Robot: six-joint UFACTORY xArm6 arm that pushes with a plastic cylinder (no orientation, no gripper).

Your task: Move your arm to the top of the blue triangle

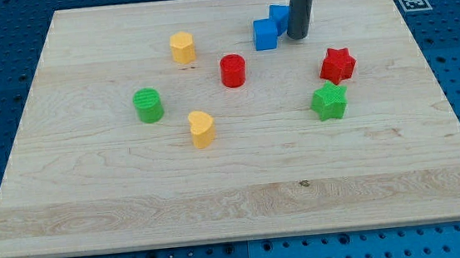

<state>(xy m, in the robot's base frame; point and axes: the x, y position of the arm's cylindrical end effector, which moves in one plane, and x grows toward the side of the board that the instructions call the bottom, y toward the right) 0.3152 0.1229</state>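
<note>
In the camera view, the tool was a bare rod with nothing to spread or pinch, and my tip [298, 36] stood on the surface [236, 195] just to the view's right of a blue cube [265, 34], with the blue triangle [279, 14] just behind it toward the view's top, partly hidden by the rod, so contact could not be told. I judged that swinging toward the view's top could shove the triangle or nudge the cube, since both sat so close. The red star [337, 64] and green star [329, 102] lay toward the view's bottom-right, well away and at little risk.

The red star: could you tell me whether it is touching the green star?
Yes, the red star appears to touch the green star, with no bare wood visible between them.
</note>
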